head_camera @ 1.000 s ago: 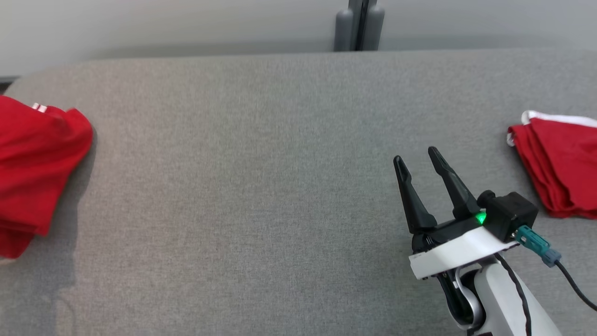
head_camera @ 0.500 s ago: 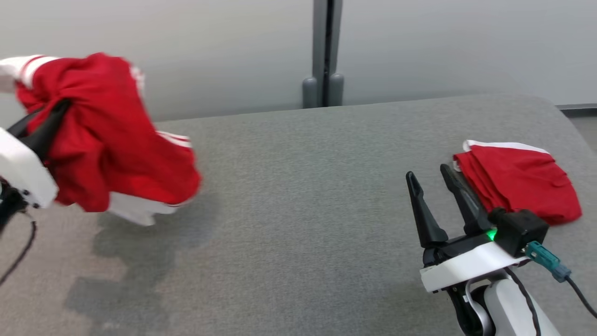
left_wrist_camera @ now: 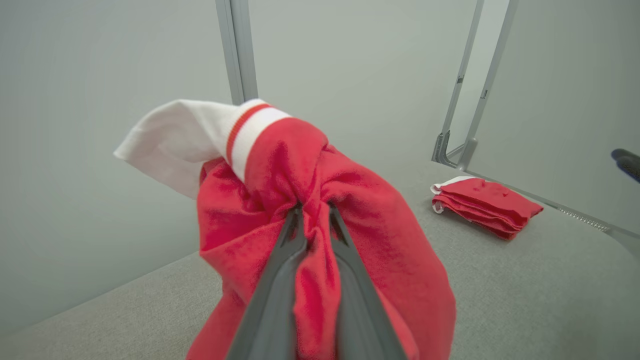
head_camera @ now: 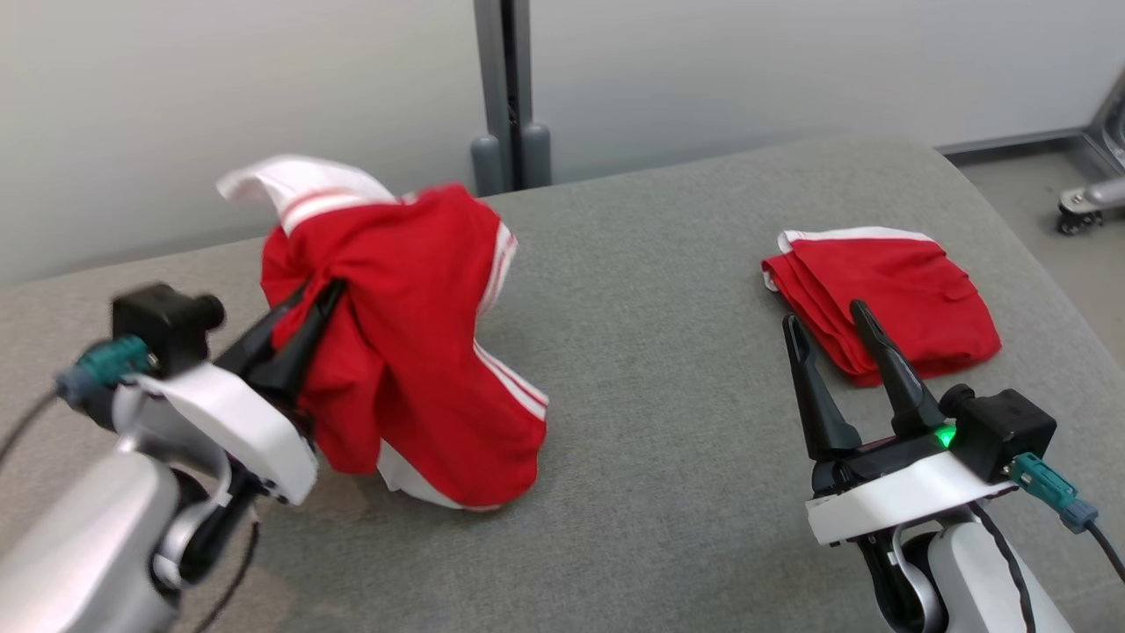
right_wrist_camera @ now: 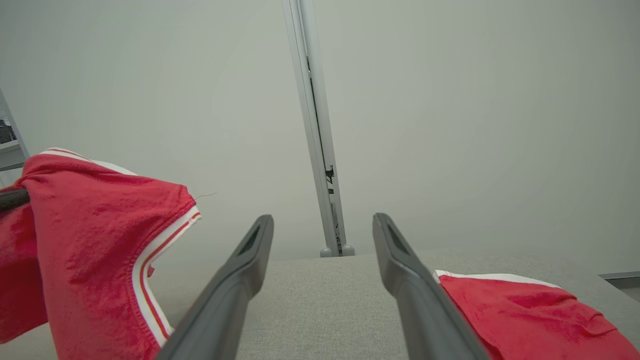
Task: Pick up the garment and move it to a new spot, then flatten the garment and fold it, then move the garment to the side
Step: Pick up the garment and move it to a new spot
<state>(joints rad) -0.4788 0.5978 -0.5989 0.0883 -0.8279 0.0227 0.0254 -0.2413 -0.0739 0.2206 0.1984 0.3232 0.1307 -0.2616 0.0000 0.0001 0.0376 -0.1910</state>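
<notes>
A red garment [head_camera: 413, 343] with white striped trim hangs bunched above the grey table [head_camera: 668, 440], its lower hem close to the surface. My left gripper [head_camera: 321, 294] is shut on a fold of it; the left wrist view shows red garment [left_wrist_camera: 350, 225] cloth pinched between the two dark fingers [left_wrist_camera: 285, 270]. My right gripper [head_camera: 826, 312] stands open over the table's right front with nothing in it. In the right wrist view the hanging garment [right_wrist_camera: 90, 240] is at the left, apart from the open fingers [right_wrist_camera: 240, 280].
A folded red garment [head_camera: 888, 294] with a white edge lies at the table's right rear, just beyond my right fingertips, seen too as folded garment [left_wrist_camera: 485, 202] and folded garment [right_wrist_camera: 530, 315]. A grey post [head_camera: 505, 97] stands behind the table. Floor and a caster [head_camera: 1077, 211] lie at the far right.
The head camera has swung right and up. My left arm has lifted the red garment off the table's left side and carried it toward the middle. The right gripper stays open.
</notes>
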